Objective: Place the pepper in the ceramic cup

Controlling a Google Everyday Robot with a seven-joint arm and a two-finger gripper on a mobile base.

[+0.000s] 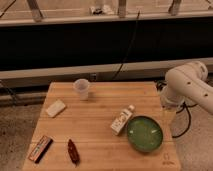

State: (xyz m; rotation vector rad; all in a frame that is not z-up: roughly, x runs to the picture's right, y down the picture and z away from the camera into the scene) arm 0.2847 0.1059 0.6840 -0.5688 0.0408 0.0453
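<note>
The pepper point(73, 151) is a small dark red-brown chili lying on the wooden table point(100, 120) near its front left edge. The ceramic cup point(81, 88) is a small white cup standing upright at the back of the table, left of centre. My white arm point(187, 87) hangs over the table's right edge. The gripper point(168, 114) points down beside the right edge, just behind the green bowl, far from both the pepper and the cup. Nothing shows in it.
A green bowl point(144, 133) sits front right, with a white labelled bottle point(122, 120) lying against its left side. A pale sponge-like block point(55, 108) lies at the left. A flat brown-orange bar point(40, 148) lies at the front left corner. Cables hang behind the table.
</note>
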